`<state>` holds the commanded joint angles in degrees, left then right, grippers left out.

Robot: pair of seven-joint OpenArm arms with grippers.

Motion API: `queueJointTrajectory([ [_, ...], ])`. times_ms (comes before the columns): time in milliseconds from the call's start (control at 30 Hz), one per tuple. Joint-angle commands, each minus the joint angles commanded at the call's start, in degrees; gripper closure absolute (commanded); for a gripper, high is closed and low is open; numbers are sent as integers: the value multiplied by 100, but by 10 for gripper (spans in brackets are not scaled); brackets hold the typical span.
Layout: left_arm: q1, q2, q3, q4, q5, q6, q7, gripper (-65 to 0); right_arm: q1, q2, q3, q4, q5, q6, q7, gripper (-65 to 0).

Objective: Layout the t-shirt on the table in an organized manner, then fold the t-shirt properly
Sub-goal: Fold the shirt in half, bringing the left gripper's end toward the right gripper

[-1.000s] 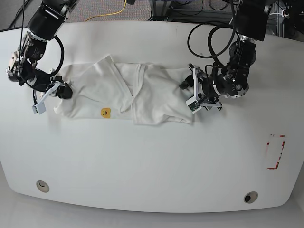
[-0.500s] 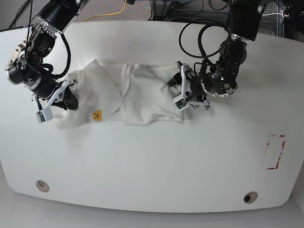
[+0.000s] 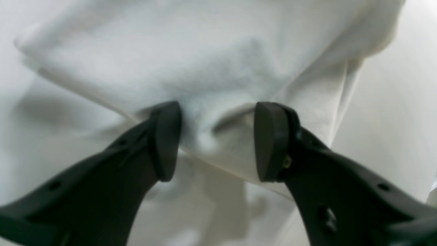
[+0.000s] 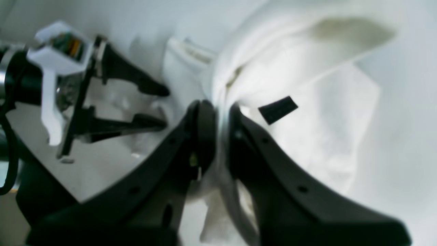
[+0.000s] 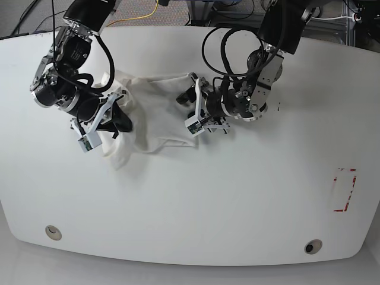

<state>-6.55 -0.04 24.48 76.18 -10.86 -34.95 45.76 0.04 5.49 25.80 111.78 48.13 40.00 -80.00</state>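
Note:
The white t-shirt [image 5: 157, 113] lies bunched in a heap on the table [image 5: 237, 208], left of centre; its print is hidden. My right gripper [image 5: 119, 119] is at the heap's left side, shut on a fold of the shirt [image 4: 307, 68], with cloth pinched between its fingers [image 4: 205, 119]. My left gripper [image 5: 193, 116] is at the heap's right edge. In the left wrist view its fingers [image 3: 167, 140] stand well apart, with a puckered fold of the shirt [image 3: 211, 68] between them. The left gripper also shows in the right wrist view [image 4: 150, 106].
A red-outlined rectangle mark [image 5: 344, 190] is at the table's right. Two round holes [image 5: 52, 232] [image 5: 313, 246] sit near the front edge. Cables and a yellow cord [image 5: 148, 12] lie behind the table's back edge.
Both grippers have moved toward each other and the table's middle. The shirt, spread wide before, is now pushed together into a narrower heap. The yellow smiley print is no longer visible.

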Motion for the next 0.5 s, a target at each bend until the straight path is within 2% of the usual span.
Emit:
queueJointTrajectory([
  [233,-53,176,-9,9,0,0,0,-325,-35,-88,-88,-18,-9,0,0,-29],
  [500,-105,202,0,9,-18,9,0,-325,-9,-97,-237,-18,-9,0,0,-30],
])
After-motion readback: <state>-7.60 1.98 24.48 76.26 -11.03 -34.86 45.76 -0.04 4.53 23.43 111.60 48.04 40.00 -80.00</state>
